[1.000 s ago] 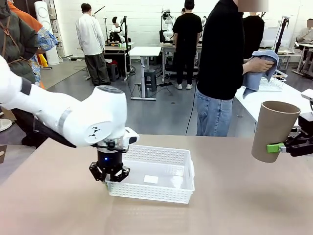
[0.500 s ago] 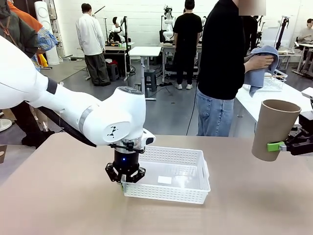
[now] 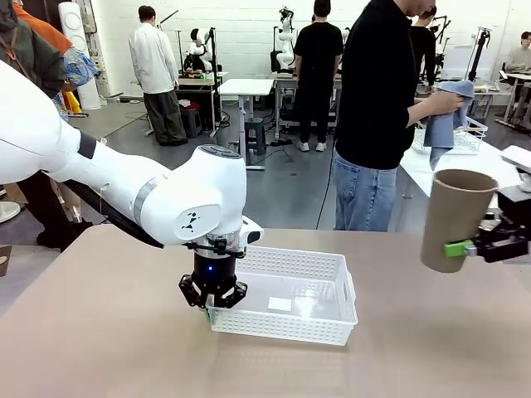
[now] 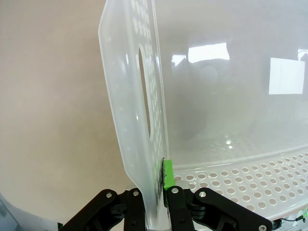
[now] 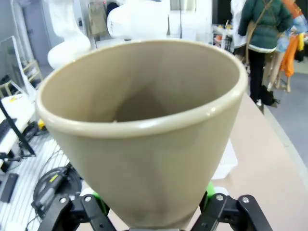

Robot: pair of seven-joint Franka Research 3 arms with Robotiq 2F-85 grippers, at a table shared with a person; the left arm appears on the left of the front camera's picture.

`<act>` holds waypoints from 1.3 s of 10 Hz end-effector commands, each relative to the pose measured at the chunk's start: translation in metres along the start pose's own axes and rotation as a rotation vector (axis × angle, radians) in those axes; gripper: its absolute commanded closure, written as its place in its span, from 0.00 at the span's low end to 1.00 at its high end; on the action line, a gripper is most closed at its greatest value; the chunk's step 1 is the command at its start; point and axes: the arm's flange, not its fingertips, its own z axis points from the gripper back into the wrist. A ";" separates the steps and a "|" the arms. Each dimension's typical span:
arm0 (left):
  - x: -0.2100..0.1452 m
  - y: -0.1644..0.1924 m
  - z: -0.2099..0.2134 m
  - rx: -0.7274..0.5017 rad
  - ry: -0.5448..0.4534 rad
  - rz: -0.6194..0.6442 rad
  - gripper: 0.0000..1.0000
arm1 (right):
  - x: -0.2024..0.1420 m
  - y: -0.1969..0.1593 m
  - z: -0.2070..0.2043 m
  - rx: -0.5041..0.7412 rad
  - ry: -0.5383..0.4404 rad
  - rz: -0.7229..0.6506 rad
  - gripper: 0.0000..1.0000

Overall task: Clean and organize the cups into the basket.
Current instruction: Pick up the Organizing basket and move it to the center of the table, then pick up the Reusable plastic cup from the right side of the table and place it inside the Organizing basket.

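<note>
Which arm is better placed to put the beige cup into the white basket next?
Right, probably. The right pincer holds the beige cup upright above the table, to the side of the basket. The left pincer is shut on the basket's end wall, so it is busy.

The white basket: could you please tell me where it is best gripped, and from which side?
Grip the white basket by its short end wall, coming straight down from above, one finger inside and one outside. The wall is thin and upright with an open rim, so narrow jaws can pinch it; the left gripper is shut on it just so, beside the handle cut-out.
</note>
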 end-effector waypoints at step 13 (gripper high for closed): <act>-0.003 -0.001 -0.002 0.009 0.006 -0.002 1.00 | 0.100 -0.051 -0.241 0.081 1.090 -0.033 0.19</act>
